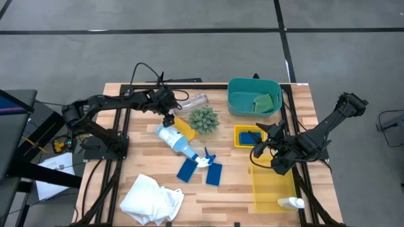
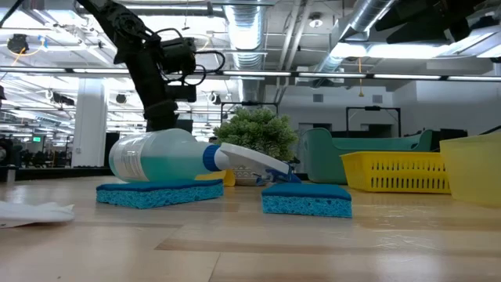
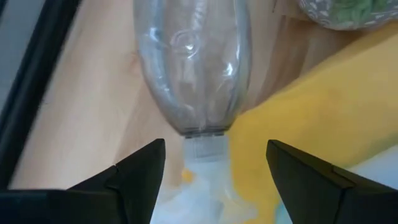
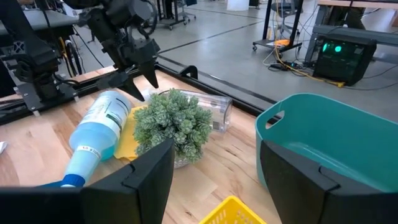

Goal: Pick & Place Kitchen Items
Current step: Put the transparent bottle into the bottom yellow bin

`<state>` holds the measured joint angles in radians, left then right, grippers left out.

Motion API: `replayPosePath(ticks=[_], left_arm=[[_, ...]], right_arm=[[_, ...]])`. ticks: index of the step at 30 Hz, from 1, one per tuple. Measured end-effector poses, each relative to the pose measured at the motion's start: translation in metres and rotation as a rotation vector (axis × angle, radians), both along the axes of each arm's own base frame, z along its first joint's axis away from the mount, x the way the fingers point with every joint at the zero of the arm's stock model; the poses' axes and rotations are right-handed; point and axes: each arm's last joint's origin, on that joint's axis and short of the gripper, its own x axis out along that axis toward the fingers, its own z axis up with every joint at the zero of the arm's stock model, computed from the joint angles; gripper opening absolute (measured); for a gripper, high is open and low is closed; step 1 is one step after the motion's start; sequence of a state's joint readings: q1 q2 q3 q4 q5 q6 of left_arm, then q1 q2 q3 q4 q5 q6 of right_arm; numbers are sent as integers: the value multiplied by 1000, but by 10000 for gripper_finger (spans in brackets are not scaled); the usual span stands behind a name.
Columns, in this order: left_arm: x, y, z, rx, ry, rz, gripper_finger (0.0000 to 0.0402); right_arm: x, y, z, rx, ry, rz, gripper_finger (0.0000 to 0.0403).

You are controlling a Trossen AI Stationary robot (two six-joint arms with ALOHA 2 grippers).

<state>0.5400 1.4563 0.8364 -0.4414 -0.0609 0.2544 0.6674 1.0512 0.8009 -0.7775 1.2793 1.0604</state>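
At the lower left of the high view a crumpled white cloth (image 1: 152, 200) lies on the wooden table (image 1: 113, 189). Above it, at centre left, the left gripper (image 1: 168, 120) hangs with its fingers spread and grasping nothing, just over the base end of the clear spray bottle with blue liquid and a blue trigger (image 1: 178, 143), which lies on its side, slanting down to the right. A flat yellow sponge (image 1: 184, 128) lies partly under that bottle, beside the round spiky green plant ball (image 1: 204, 120). A clear plastic bottle (image 1: 196, 100) lies tipped over in the upper middle, near the gripper. Below the bottle's trigger sit two blue rectangular sponges (image 1: 187, 169), close together. To the right of centre, a teal bin (image 1: 236, 101) holds a green cloth (image 1: 264, 101), and a small yellow basket (image 1: 238, 135) just below it holds a blue sponge (image 1: 251, 137). The right gripper (image 1: 264, 137) hovers over that basket with its jaws parted and empty. At the lower right stands a translucent yellow bin (image 1: 270, 186) with a small white bottle (image 1: 290, 203) by it.
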Motion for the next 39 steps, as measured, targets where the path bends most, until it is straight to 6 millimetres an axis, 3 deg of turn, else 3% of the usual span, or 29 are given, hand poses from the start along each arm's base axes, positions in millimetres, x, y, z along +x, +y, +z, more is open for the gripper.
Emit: replayPosePath(ticks=[8, 14, 18, 23, 33, 39], left_arm=[[12, 9, -27, 5, 55, 16, 271], [12, 10, -36, 12, 105, -1, 249], [12, 12, -35, 61, 121, 24, 209], [11, 13, -35, 82, 136, 16, 131], [12, 10, -29, 255, 244, -2, 131], [10, 3, 0, 453, 330, -36, 131]], right_arm=[[0, 0, 0, -10, 10, 4, 228], [0, 0, 0, -15, 15, 6, 228], [0, 0, 0, -15, 15, 6, 228], [0, 0, 0, -15, 15, 6, 228], [0, 0, 0, -12, 18, 8, 228], [0, 0, -1, -1, 28, 15, 228]])
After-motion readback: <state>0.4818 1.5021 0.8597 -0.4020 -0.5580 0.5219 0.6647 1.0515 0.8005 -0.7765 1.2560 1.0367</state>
